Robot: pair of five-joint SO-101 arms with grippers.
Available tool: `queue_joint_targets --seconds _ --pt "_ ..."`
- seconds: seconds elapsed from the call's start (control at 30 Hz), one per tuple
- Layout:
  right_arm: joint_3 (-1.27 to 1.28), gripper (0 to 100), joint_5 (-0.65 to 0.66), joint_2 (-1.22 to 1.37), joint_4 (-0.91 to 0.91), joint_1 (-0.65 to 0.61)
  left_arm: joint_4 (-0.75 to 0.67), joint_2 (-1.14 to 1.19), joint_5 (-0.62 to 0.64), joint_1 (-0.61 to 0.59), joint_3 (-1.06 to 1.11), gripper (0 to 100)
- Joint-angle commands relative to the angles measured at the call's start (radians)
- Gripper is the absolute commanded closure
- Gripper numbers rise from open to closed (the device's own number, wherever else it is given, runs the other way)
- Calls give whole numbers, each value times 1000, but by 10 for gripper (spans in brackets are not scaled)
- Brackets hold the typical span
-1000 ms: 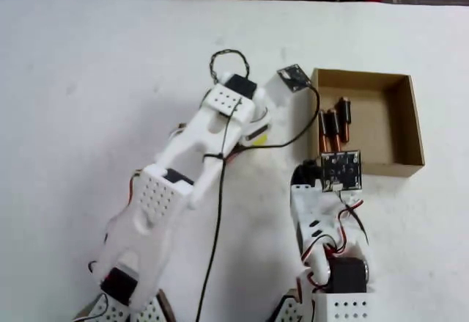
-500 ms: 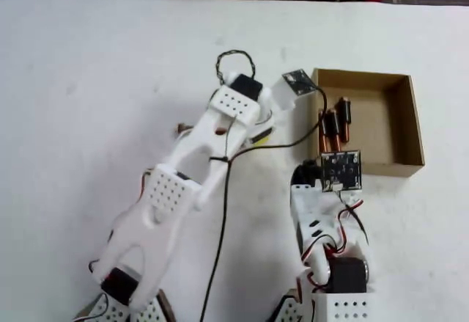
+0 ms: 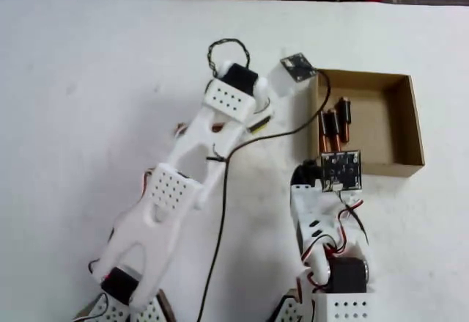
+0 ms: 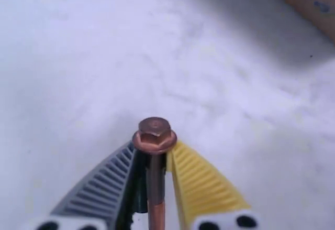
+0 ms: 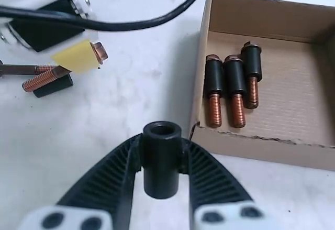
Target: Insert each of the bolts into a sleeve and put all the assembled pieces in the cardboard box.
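Observation:
My left gripper (image 4: pixel 153 162) is shut on a copper bolt (image 4: pixel 154 135), its hex head sticking out past the grey and yellow fingers (image 4: pixel 196 183). It hangs over the table a little left of the cardboard box (image 3: pixel 407 116). My right gripper (image 5: pixel 161 162) is shut on a black sleeve (image 5: pixel 162 156), held upright with its bore facing up, just in front of the box's near wall (image 5: pixel 251 146). Three assembled bolt-and-sleeve pieces (image 5: pixel 233 86) lie side by side in the box. The right wrist view also shows the left gripper's yellow finger (image 5: pixel 77 57) and the bolt head (image 5: pixel 99 52).
A loose bolt (image 5: pixel 39 80) lies on the table against a black sleeve (image 5: pixel 55 87), close under the left gripper. A black cable (image 3: pixel 220 190) runs along the left arm (image 3: pixel 176 183) and across toward the box. The right arm (image 3: pixel 315 219) stands near the front edge.
The left arm has shifted a little toward the far side of the table, still holding the bolt. The right arm has stayed put.

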Motion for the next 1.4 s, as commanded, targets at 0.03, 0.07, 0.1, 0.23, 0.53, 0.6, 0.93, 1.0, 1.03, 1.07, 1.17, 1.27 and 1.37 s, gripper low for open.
queue_joint_targets --seconds 0.03,0.07,0.1,0.23,0.53,0.6,0.93,1.0,1.03,1.07,1.17,1.27,1.37 --pt "-9 981 -3 -10 -18 -31 44 -28 9 8 -92 980" --pt "-8 981 -3 -10 -18 -38 48 -31 9 13 -92 980" --pt "-5 981 -3 -10 -18 -38 48 -31 9 24 -94 980" --pt "6 981 -3 -10 -24 -41 49 -33 9 68 -98 980" --pt "6 981 -3 -10 -24 -41 51 -119 11 65 -83 980" --pt "6 981 -3 -10 -24 -39 51 -148 12 59 -48 980" --pt "29 981 -3 -10 -68 -41 49 -420 12 59 242 980" --pt "41 981 -3 -10 -93 -41 49 -481 12 59 307 980" --pt "46 981 -3 -10 -101 -41 49 -512 12 59 334 980" --pt "49 981 -3 -10 -104 -42 49 -544 12 59 364 980" --pt "54 981 -5 -10 -108 -45 48 -642 12 59 440 980" --pt "55 981 -5 -10 -107 -82 46 -739 12 54 529 980" --pt "55 981 -5 -10 -107 -99 44 -843 12 42 632 980"
